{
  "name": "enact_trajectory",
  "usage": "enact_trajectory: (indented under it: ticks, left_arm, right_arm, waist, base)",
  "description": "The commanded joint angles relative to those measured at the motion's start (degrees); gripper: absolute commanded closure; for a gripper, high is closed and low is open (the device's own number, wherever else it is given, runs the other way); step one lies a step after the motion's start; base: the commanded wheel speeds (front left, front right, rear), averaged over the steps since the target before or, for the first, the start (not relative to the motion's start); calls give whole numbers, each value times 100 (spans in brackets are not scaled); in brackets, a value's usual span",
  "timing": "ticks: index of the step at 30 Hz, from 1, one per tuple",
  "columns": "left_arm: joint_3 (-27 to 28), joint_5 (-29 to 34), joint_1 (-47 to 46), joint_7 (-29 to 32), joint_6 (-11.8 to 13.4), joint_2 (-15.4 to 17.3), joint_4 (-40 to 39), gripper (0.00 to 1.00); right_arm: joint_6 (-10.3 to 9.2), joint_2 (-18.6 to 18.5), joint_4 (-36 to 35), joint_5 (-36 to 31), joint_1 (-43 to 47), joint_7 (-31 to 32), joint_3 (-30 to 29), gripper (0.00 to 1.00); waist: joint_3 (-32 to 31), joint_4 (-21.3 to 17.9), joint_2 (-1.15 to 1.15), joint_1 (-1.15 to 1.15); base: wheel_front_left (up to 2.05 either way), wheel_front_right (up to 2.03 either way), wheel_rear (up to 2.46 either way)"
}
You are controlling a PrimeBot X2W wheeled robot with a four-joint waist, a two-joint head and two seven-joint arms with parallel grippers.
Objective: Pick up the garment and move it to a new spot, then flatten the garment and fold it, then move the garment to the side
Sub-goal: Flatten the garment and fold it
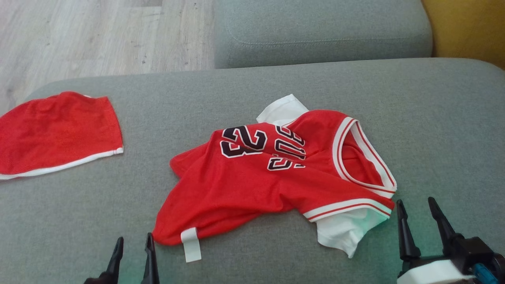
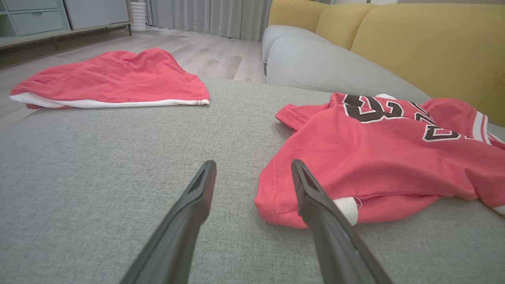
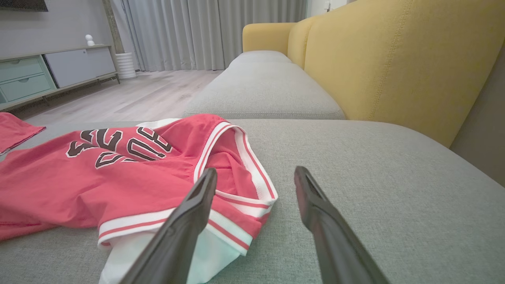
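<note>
The garment (image 1: pixel 272 177) is a red jersey with white trim, black number 23 and white sleeves, lying rumpled in the middle of a grey cushion (image 1: pixel 252 98). Its hem corner with a white tag lies just ahead of my left gripper (image 1: pixel 134 244), which stands open and empty at the lower left. In the left wrist view the garment (image 2: pixel 378 154) lies right of my left gripper (image 2: pixel 252 167), whose right finger overlaps the hem edge. My right gripper (image 1: pixel 416 207) is open beside the collar and white sleeve; in the right wrist view the garment (image 3: pixel 130 177) lies left of my right gripper (image 3: pixel 255 175).
A second red piece with a white hem (image 1: pixel 55 132) lies flat at the cushion's left edge. Another grey cushion (image 1: pixel 319 31) and a yellow sofa back (image 3: pixel 394 59) stand beyond. Wooden floor (image 1: pixel 98 35) shows at the far left. Bare cushion lies right of the jersey.
</note>
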Motion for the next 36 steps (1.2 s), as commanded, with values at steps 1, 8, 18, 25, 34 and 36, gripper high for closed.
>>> enact_trajectory:
  ticks: [1, 8, 18, 25, 34, 36]
  left_arm:
    - [241, 45, -167, -55, -19, -15, -139, 0]
    - [251, 53, -244, -55, -125, -23, -156, 0]
    - [223, 79, -320, -56, -148, -25, -360, 0]
    - [157, 92, -299, -56, -164, -25, -432, 0]
    - [-91, 80, -468, 105, -341, 44, 338, 0]
    - [-124, 36, -557, 227, -363, 69, 452, 0]
  right_arm:
    - [-4, -39, -153, 52, -197, -63, 152, 0]
    - [-4, -38, -121, 51, -235, -63, 240, 0]
    - [-4, -38, -87, 92, -254, -63, 317, 0]
    - [-4, -38, -164, 181, -293, -63, 404, 0]
    - [-4, -51, 341, 620, -196, 200, 1147, 0]
    - [-4, -79, 473, 753, -256, 399, 1319, 0]
  waist:
    - [-7, -9, 0, 0]
    - [-17, -6, 0, 0]
    - [-7, -33, 0, 0]
    - [-24, -91, 0, 0]
    - [128, -168, 0, 0]
    - [218, -184, 0, 0]
  base:
    - [0, 0, 0]
    - [0, 0, 0]
    - [0, 0, 0]
    - [0, 0, 0]
    - [0, 0, 0]
    - [0, 0, 0]
